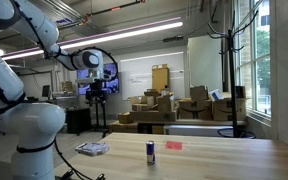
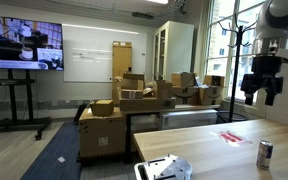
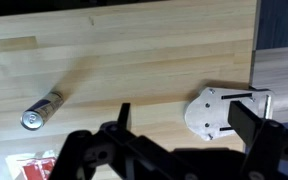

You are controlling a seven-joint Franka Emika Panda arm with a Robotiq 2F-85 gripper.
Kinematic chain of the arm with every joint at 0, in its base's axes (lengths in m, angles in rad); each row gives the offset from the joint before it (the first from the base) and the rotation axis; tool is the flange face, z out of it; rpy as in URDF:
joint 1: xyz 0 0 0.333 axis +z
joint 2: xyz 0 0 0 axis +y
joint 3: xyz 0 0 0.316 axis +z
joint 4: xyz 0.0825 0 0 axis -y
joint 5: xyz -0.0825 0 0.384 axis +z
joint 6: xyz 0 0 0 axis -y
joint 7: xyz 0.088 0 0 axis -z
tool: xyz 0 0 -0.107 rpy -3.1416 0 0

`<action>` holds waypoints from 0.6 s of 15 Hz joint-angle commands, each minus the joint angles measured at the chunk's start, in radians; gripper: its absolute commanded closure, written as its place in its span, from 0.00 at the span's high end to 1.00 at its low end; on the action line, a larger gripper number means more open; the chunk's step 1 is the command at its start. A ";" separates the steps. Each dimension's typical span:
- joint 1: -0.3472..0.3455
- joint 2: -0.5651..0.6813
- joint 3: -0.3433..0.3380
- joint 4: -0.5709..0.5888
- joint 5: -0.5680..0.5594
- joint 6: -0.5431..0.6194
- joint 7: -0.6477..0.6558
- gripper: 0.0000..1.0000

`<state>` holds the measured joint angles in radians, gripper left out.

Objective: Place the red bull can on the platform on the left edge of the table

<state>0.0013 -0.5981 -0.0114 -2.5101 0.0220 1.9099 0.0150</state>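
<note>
Red bull can (image 1: 150, 152) stands upright on the table (image 1: 224, 160) - dark blue with a silvery band, nothing touching it. Gripper (image 2: 261, 88) hangs high above the tabletop, well clear of the can, with its fingers (image 2: 249, 92) spread apart and nothing between them. In the wrist view the can (image 3: 42, 110) sits off to one side of the dark gripper body, while the platform (image 3: 224, 112) lies on the opposite side, close to the table edge.

Platform and can are well apart in both exterior views - the whitish-grey pad with darker markings (image 2: 164, 168) lies flat near the table's end. A small flat red object (image 1: 174, 145) lies on the wood near the can, not touching it; it also shows in the wrist view's bottom corner (image 3: 29, 168).

Table is light tan wood, plain and smooth.

Room behind:
- stacked cardboard boxes (image 2: 119, 110) on the floor
- whiteboard (image 2: 89, 55) on the far wall
- large screen on a stand (image 2: 22, 48), switched on
- coat stand (image 2: 234, 40) by the tall windows (image 1: 269, 60)
- tall cabinet (image 2: 174, 45) in the corner
</note>
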 commanded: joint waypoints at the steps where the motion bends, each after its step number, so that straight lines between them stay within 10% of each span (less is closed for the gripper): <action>1: -0.003 0.000 0.003 0.002 0.001 -0.002 -0.002 1.00; 9: -0.003 0.000 0.003 0.002 0.001 -0.002 -0.002 1.00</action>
<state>0.0013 -0.5981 -0.0114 -2.5103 0.0220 1.9099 0.0150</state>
